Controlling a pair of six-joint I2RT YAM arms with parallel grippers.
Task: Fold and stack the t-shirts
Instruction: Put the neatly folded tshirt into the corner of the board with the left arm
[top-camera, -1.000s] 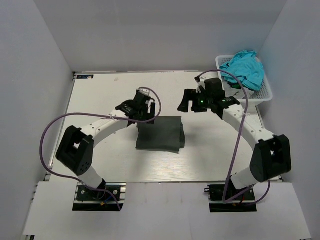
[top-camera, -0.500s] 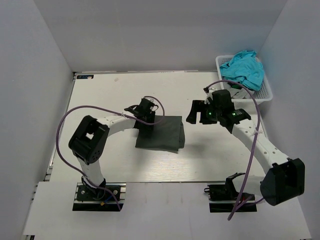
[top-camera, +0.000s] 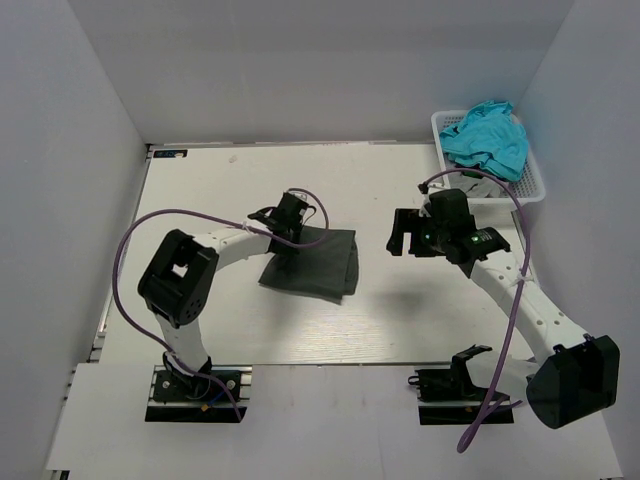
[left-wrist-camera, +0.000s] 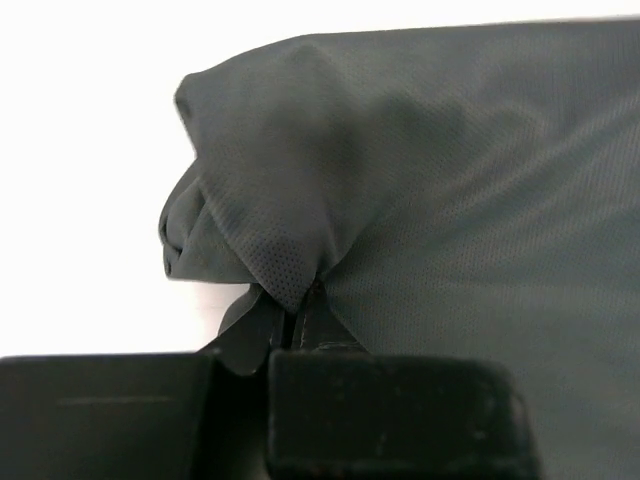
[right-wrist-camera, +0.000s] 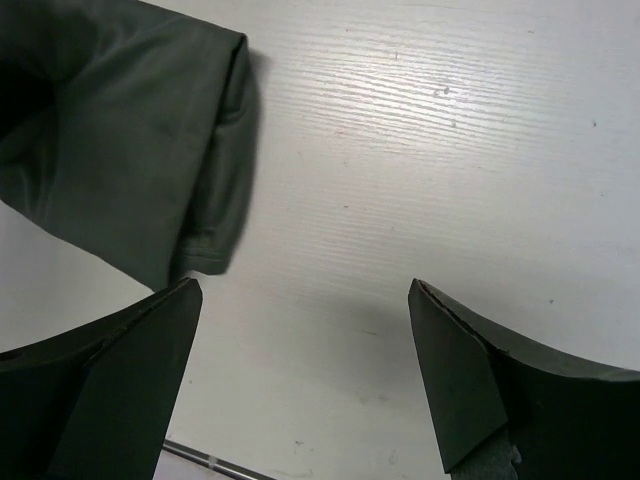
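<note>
A folded dark charcoal-grey t-shirt (top-camera: 315, 265) lies mid-table, skewed, its upper left corner pinched and bunched. My left gripper (top-camera: 292, 231) is shut on that corner; in the left wrist view the cloth (left-wrist-camera: 420, 180) puckers into the closed gripper (left-wrist-camera: 297, 318). A turquoise t-shirt (top-camera: 487, 135) is heaped in the white basket (top-camera: 530, 187) at the back right. My right gripper (top-camera: 402, 232) hovers open to the right of the dark shirt, apart from it. Its wrist view shows the gripper (right-wrist-camera: 305, 300) wide over bare table, the shirt's folded edge (right-wrist-camera: 130, 150) at upper left.
The white lattice basket stands at the table's back right corner, just behind my right arm. White walls enclose the table on three sides. Purple cables loop from both arms.
My left gripper has closed on the dark shirt's upper left corner and shifted it, so the shirt now lies skewed. My right arm has drawn back to the right, still open.
</note>
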